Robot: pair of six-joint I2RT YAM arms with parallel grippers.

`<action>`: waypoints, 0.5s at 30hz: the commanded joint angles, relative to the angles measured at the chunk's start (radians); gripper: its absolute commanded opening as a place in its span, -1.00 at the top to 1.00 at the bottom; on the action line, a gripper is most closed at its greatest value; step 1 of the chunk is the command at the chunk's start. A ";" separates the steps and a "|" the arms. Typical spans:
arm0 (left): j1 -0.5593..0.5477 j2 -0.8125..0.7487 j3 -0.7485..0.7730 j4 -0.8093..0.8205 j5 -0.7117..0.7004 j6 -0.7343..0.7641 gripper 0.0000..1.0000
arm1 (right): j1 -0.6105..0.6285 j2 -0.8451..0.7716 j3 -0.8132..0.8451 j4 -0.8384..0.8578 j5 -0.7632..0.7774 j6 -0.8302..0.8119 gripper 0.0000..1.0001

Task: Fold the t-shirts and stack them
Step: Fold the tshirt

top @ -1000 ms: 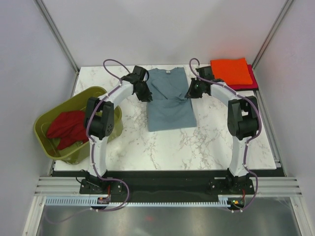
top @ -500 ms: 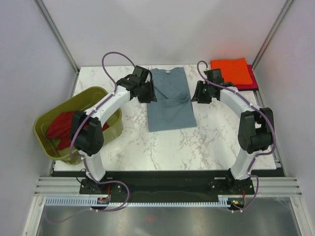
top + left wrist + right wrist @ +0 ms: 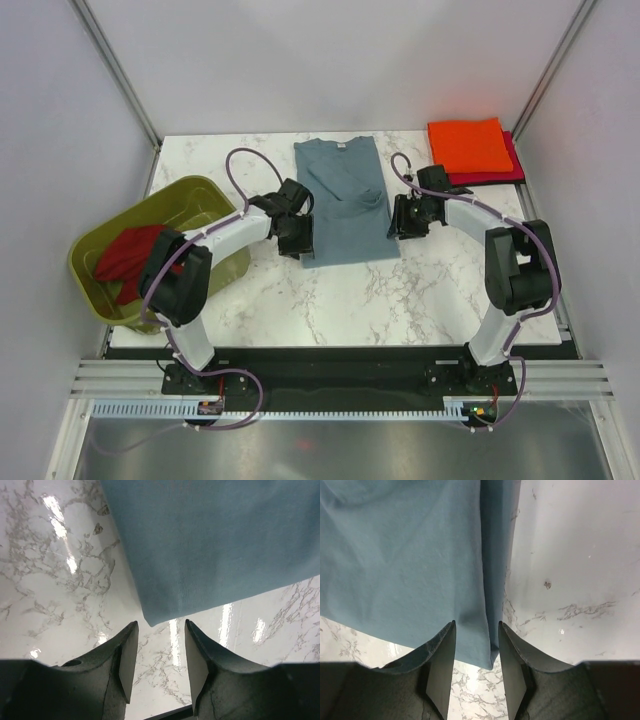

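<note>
Left pincer point(image 3: 159, 625) and right pincer point(image 3: 476, 624) stand released, gripping nothing, over the near hem corners of the blue-grey t-shirt point(image 3: 345, 200) lying flat on the counter point(image 3: 400, 290), apparently placed to take that hem for the next fold.

The slate blue-grey t-shirt point(image 3: 400, 565) lies flat on the white marble table point(image 3: 570, 555), a folded layer running along its right edge. The dark fingers point(image 3: 440, 672) stand apart, the shirt's near right corner showing between them.
</note>
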 commanded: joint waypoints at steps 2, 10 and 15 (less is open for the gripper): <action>-0.001 -0.020 -0.047 0.108 0.038 0.009 -0.02 | 0.006 -0.014 -0.048 0.083 -0.040 -0.029 0.06; -0.002 0.054 -0.081 0.168 0.061 0.019 0.10 | 0.006 -0.067 -0.157 0.122 -0.012 0.001 0.70; -0.008 0.037 -0.115 0.170 0.090 0.016 0.95 | 0.007 -0.170 -0.244 0.134 0.003 0.049 1.00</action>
